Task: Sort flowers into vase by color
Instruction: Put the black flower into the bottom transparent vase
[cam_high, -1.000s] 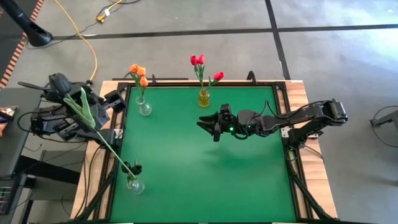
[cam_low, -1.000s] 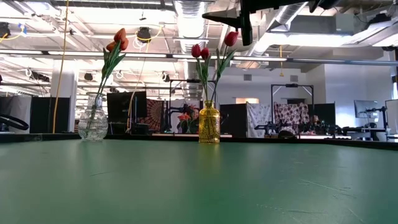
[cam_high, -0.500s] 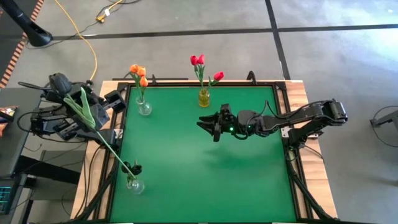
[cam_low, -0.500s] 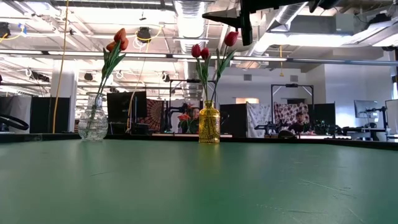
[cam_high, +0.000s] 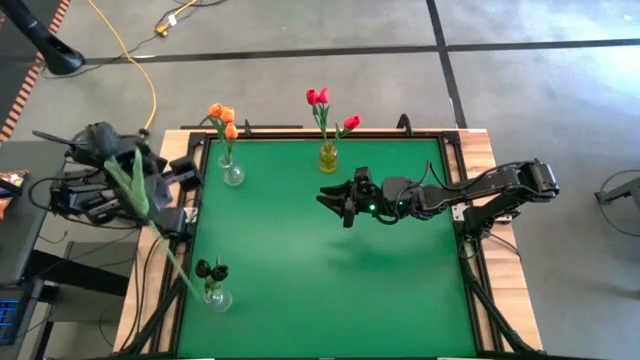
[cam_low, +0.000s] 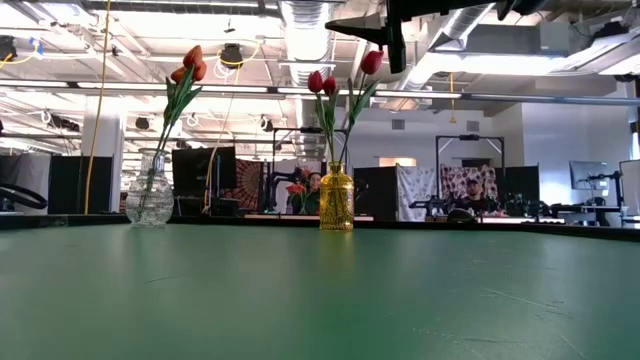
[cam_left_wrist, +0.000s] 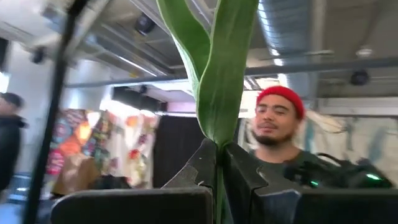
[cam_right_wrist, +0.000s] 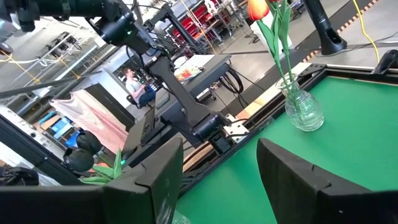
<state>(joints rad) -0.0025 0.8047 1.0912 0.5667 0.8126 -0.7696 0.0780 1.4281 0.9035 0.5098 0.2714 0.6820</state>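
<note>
Green surface (cam_high: 330, 270) carries three vases; my left hand (cam_left_wrist: 219, 163) is clamped on a flower stem (cam_high: 135, 185) off its left edge; my right hand (cam_high: 335, 200) hovers mid-surface, fingers apart.

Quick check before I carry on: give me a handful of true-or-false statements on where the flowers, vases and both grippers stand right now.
1. The left gripper is shut on a green stem. True.
2. The right gripper holds a red flower. False: it is open and empty, hovering over the green mat.
3. The orange flowers stand in the clear vase at the mat's far left. True.
4. The yellow vase holds dark flowers. False: it holds red flowers.
5. The near-left vase is empty. False: dark flowers sit in it.
</note>
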